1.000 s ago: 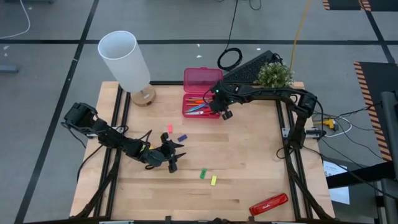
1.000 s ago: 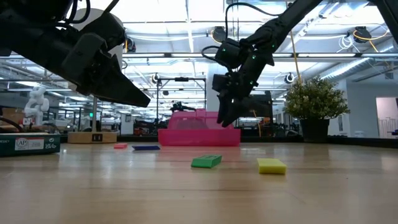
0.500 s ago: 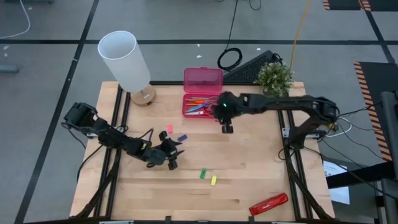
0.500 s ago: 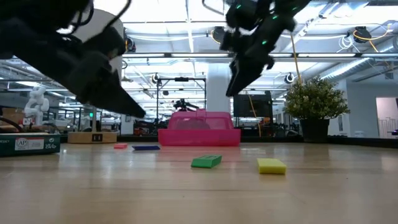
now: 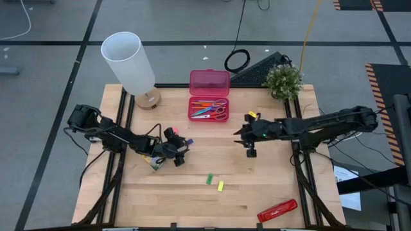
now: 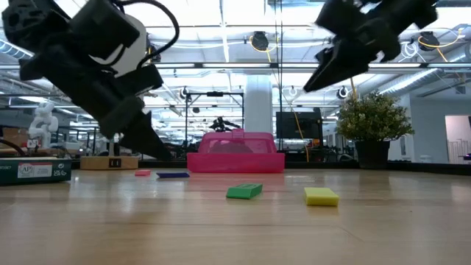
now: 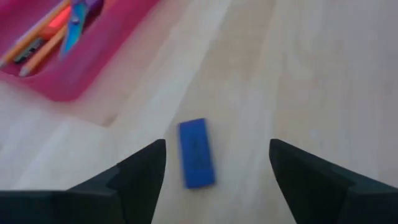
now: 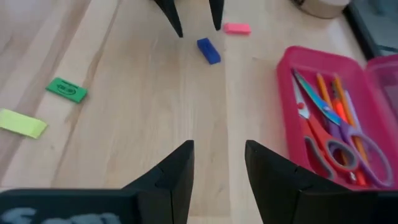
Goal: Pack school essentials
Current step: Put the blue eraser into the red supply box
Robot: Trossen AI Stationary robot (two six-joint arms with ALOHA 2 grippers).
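Left wrist view, my left gripper [image 7: 214,163] spread wide and empty, blue eraser [image 7: 197,153] on the table between its fingertips, pink case [image 7: 74,46] with scissors [image 7: 76,18] beyond, my right gripper [image 8: 217,163] also parted, empty.

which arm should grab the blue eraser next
Left, most likely. The left claw is open with the blue eraser lying between its fingers, while the right claw hangs farther off, mid-table.

White lamp [image 5: 130,63] stands at my table's [image 5: 257,186] far left corner, potted plant [image 5: 283,79] at far right. Red stapler-like bar [image 5: 277,210] lies near front right edge.
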